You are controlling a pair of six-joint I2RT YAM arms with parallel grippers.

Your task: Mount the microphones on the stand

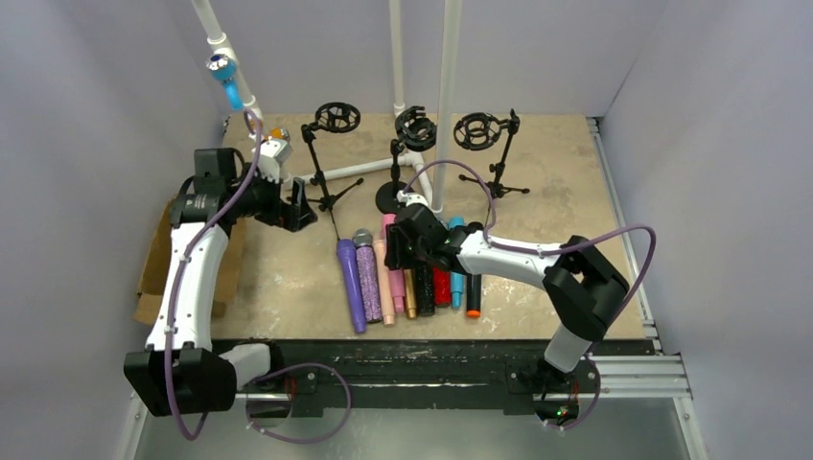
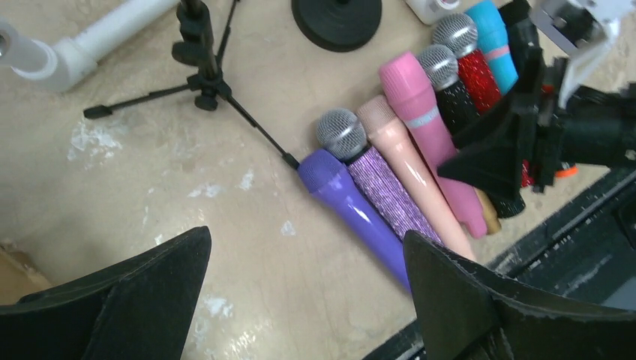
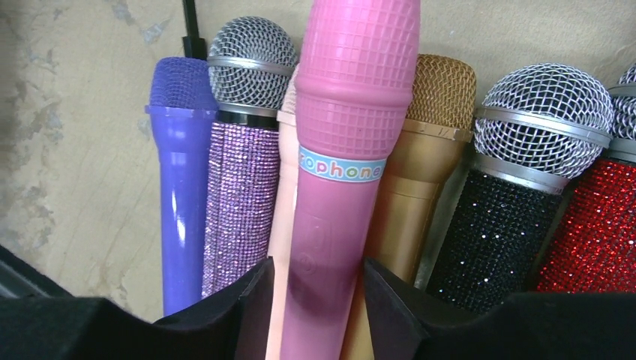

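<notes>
The pink microphone [image 3: 352,112], in the mid-frame row, is being straddled mid-body by the right hand [image 3: 319,274]; the left hand [image 2: 306,236] is being held open; the touching gold microphone [image 3: 420,172] is probably being put at risk of dragging on lifting.

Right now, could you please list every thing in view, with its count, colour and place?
Stick microphones with rounded heads: eight; purple, purple glitter, peach, pink, gold, black glitter, red glitter, blue; side by side at table centre.
Black stick with orange end: one; right end of that row.
Black stands with ring holders: three; far side of table.
White plastic pipes: several; at the back.
Blue stick microphone: one more; on the leftmost pipe.
Brown cardboard box: one; table's left edge.
Left arm: white and black; jaws wide open, empty, left of the row.
Right arm: white and black; jaws astride the pink microphone, grip unclear.
</notes>
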